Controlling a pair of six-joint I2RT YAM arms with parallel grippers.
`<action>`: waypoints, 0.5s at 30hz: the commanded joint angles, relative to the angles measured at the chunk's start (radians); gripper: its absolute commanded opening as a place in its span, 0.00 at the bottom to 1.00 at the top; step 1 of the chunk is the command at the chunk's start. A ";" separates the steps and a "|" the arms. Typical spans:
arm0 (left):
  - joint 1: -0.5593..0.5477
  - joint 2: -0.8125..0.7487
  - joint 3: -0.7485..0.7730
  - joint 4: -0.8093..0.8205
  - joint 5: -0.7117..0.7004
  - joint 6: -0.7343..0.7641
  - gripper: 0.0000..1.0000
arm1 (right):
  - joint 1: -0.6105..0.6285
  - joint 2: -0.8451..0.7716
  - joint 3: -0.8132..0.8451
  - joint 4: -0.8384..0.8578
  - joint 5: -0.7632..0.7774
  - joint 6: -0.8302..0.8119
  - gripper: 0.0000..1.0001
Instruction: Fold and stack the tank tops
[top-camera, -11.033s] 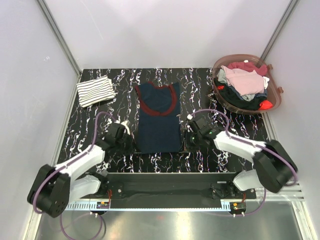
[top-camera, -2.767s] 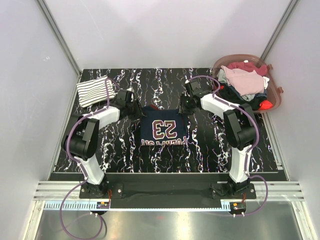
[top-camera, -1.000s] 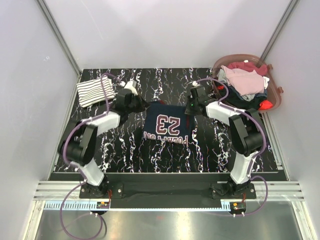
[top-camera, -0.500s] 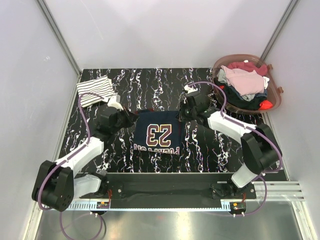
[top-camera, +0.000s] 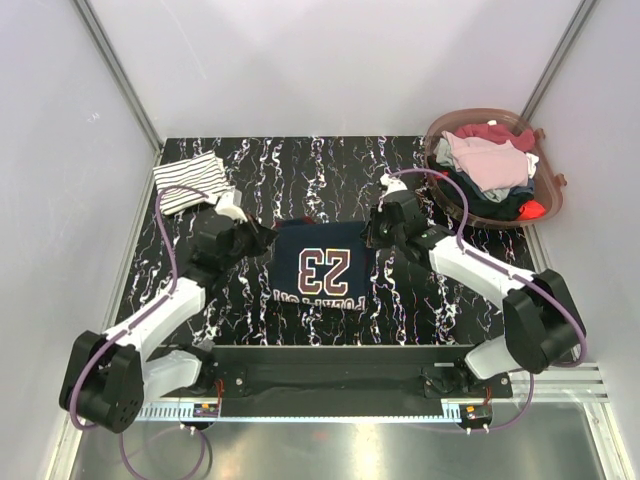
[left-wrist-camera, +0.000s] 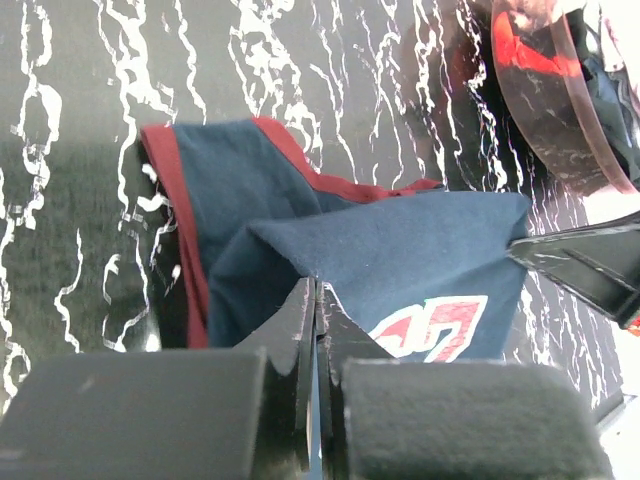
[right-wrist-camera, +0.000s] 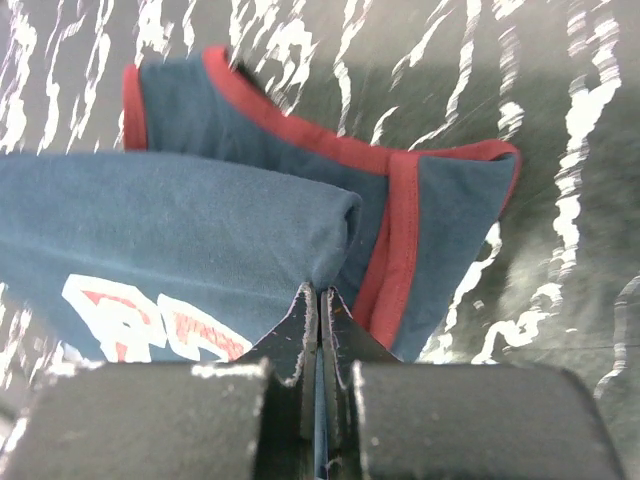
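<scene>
Now pinching the navy tank top's (top-camera: 322, 265) fold at the tips of left gripper (left-wrist-camera: 315, 292) and right gripper (right-wrist-camera: 320, 296) to pull it square.

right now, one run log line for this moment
left gripper: shut on navy tank top | right gripper: shut on it | fold: doubled, number up | striped tank top: folded, far-left corner

Navy top (top-camera: 322, 240): lower layer partly covered by the folded-over half. Lettering (top-camera: 318, 301) under the number (top-camera: 326, 267) too small to read from above. Left wrist view: number partly behind the left gripper (left-wrist-camera: 315, 288); basket (left-wrist-camera: 545, 100) cut off at top right corner.
</scene>
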 joint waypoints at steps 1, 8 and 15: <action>0.001 0.079 0.111 0.094 -0.035 0.043 0.00 | -0.006 -0.014 0.041 0.025 0.179 -0.004 0.00; -0.003 0.629 0.446 0.174 0.118 0.023 0.01 | -0.099 0.170 0.095 0.023 0.342 0.138 0.00; -0.020 0.707 0.593 0.024 0.108 0.089 0.54 | -0.119 0.217 0.102 0.014 0.379 0.157 0.56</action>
